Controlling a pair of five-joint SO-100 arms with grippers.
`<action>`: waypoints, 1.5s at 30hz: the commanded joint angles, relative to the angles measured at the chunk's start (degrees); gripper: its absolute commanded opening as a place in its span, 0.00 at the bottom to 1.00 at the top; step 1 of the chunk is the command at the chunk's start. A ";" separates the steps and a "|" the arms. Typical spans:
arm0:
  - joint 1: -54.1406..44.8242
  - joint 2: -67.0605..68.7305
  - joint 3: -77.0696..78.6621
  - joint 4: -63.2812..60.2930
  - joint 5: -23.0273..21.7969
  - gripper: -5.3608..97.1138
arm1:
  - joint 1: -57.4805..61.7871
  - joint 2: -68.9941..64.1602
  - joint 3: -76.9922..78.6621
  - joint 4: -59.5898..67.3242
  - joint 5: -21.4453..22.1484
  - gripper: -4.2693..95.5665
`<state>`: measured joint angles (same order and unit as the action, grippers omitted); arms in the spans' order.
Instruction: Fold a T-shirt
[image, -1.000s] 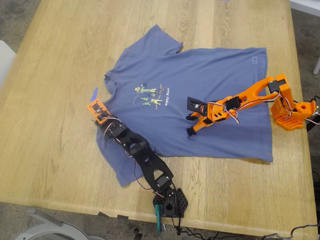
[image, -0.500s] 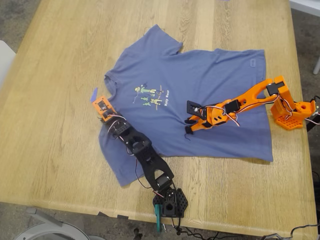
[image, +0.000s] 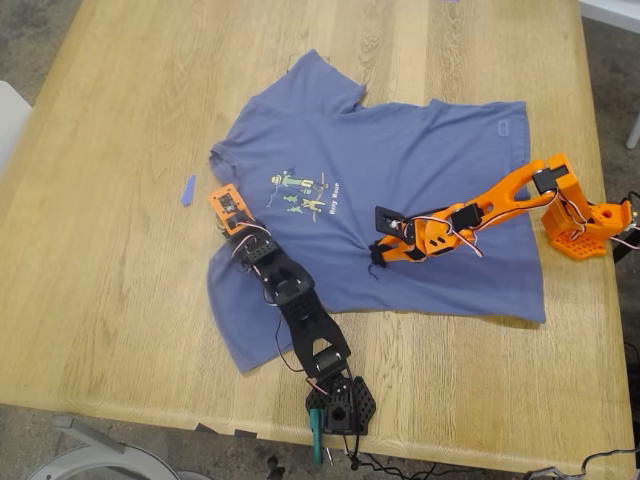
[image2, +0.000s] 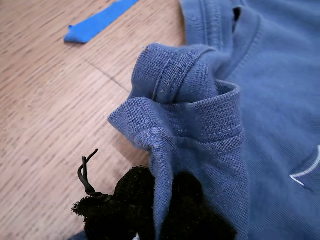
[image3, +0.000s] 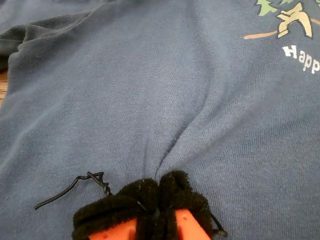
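Fabric of the T-shirt (image: 400, 190), spread on the bench (image: 110, 280), is pinched by both sets of fingers: my first gripper (image2: 162, 202) at the collar (bunched), my second gripper (image3: 157, 200) mid-body. Folding seems begun; next, I judge, carry the collar across.

We see a wide counter (image: 120, 300) of light wood, made from long boards with a clear grain and some darker lines between them. A small blue scrap (image: 188, 190) lies on the bare wood toward the exterior view's left. Around the counter the floor (image: 30, 40) is grey and a little speckled (it looks like carpet, but we cannot tell). At the exterior view's left edge a white object (image: 8, 115) shows partly. The light is soft and even, with weak shadows.
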<state>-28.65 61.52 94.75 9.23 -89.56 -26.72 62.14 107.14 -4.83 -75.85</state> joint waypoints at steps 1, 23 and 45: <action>3.96 5.89 2.99 -0.97 -0.79 0.05 | 0.09 0.79 1.23 -0.62 -0.18 0.04; 10.72 21.36 7.65 -0.79 -1.93 0.05 | 11.43 3.69 -3.60 -0.09 -1.41 0.04; 15.73 44.30 16.00 7.21 -0.97 0.05 | 22.76 9.84 -8.26 4.31 -3.25 0.04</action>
<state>-14.33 96.59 111.80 16.35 -91.41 -6.06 68.20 100.81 -0.97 -78.57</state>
